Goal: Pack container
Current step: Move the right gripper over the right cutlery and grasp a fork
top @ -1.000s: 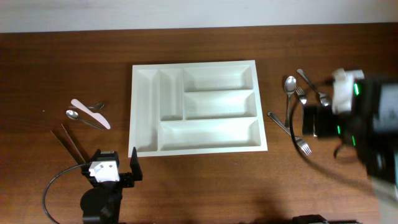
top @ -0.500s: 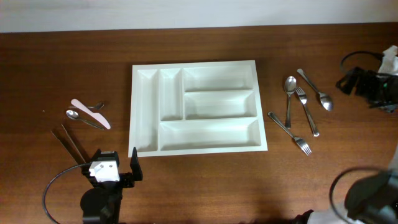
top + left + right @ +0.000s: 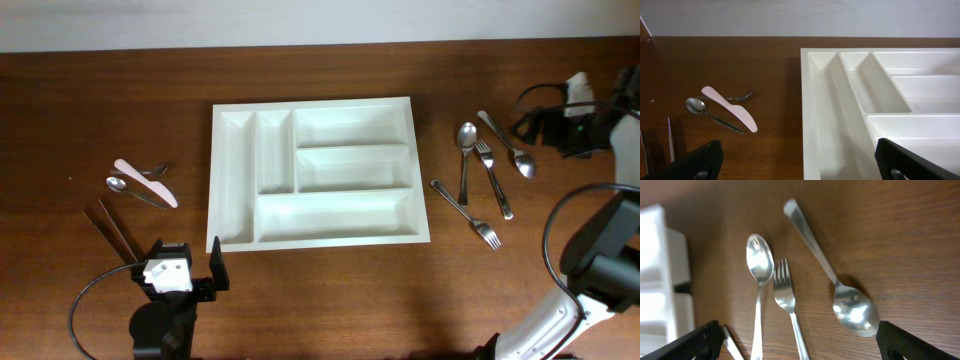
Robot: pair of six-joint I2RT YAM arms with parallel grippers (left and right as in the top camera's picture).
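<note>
Four silver metal utensils (image 3: 493, 180) lie lengthwise right of the large white plastic tray (image 3: 420, 170), probably just beneath the right arm's spread fingers (image 3: 697, 340).

The surface (image 3: 320, 290) was evenly, softly lit. Faint shadows were seen within the container (image 3: 340, 215). Glare was caught on a spoon (image 3: 855, 311), and the right wrist view was slightly blurred.

The container (image 3: 340, 192) lies flat on the table (image 3: 100, 100), right in the middle, open side up. It's a big white rectangular plastic tray with two narrow slots down its left side and three long compartments crosswise beside them, floors plain white.
</note>
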